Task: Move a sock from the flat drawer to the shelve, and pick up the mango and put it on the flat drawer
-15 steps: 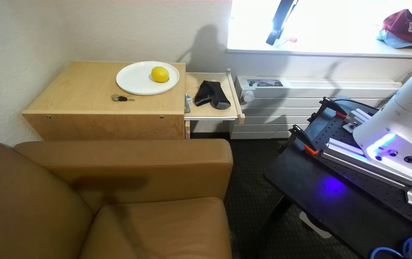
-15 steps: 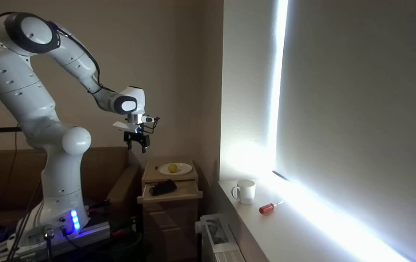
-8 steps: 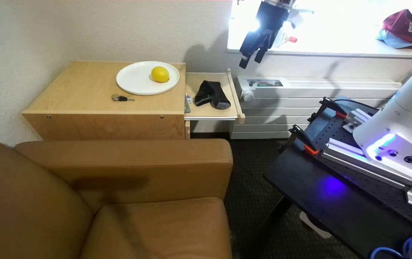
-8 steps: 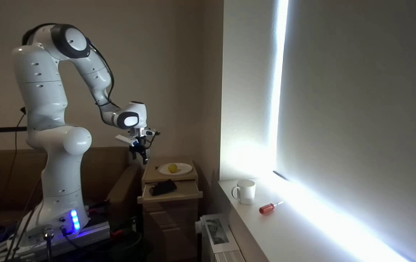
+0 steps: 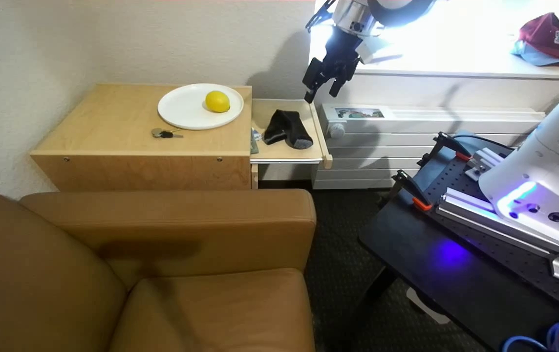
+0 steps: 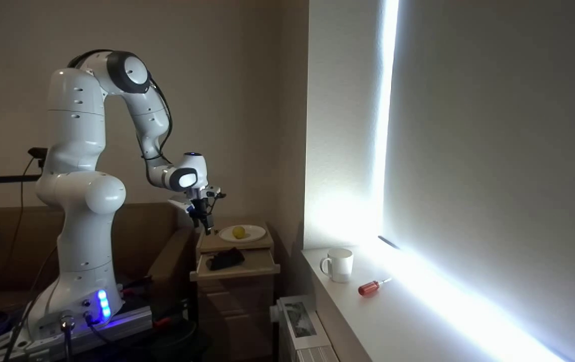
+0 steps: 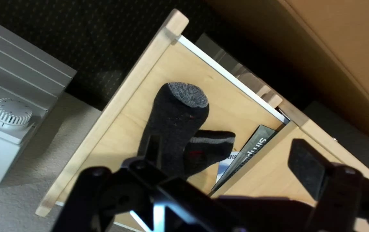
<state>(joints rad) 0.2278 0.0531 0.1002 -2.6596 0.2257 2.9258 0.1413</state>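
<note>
A black sock (image 5: 287, 128) with a grey toe lies folded in the pulled-out flat drawer (image 5: 270, 153); the sock also shows in the wrist view (image 7: 181, 112), its lower part hidden by my gripper. The yellow fruit (image 5: 217, 101), taken as the mango, rests on a white plate (image 5: 182, 110) on top of the cabinet (image 5: 113, 122). My gripper (image 5: 322, 94) is open and empty. It hangs above the drawer's front rail, higher than the sock; it also shows in an exterior view (image 6: 202, 229) and the wrist view (image 7: 229, 161). I cannot tell which surface is the shelf.
Keys (image 5: 164, 133) lie near the plate. A grey packet (image 7: 249, 151) is in the drawer's back. A radiator (image 5: 357, 142) stands in front of the drawer, under a windowsill (image 6: 348, 306) with a mug (image 6: 340, 265) and screwdriver (image 6: 370, 287). A sofa arm (image 5: 177, 210) is close by.
My arm has reached forward and come down toward the drawer; the gripper has entered the exterior view and turned somewhat. The sock, fruit and drawer have not moved.
</note>
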